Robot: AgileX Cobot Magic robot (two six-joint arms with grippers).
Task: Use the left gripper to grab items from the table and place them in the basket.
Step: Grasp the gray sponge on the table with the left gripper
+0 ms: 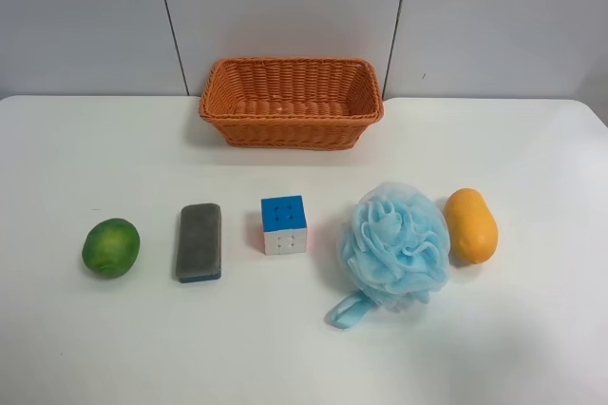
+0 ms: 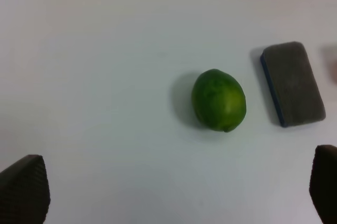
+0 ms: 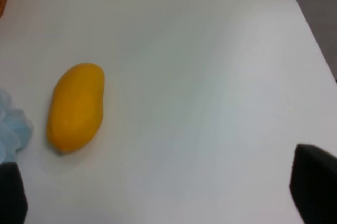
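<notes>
Nearest the high camera lies the pale-blue mesh bath pouf [image 1: 396, 245], at about 5 o'clock from the middle of the white table [image 1: 532, 348]. Its loop [image 1: 345, 313] trails toward 7 o'clock. An orange mango [image 1: 471, 225] sits just beside the pouf at its 3 o'clock; I cannot tell whether they touch. Running toward 9 o'clock along the same row, I see a puzzle cube [image 1: 284, 224] with its blue face up, then a grey board eraser [image 1: 199, 241] with a blue base, then a green lime [image 1: 110, 247], each apart from the next. The orange wicker basket [image 1: 290, 125] stands at 12 o'clock, well apart from the row. My left gripper [image 2: 174, 187] hangs above the table near the lime and eraser, fingers spread wide and touching neither. My right gripper [image 3: 163, 190] is likewise spread wide, near the mango.
</notes>
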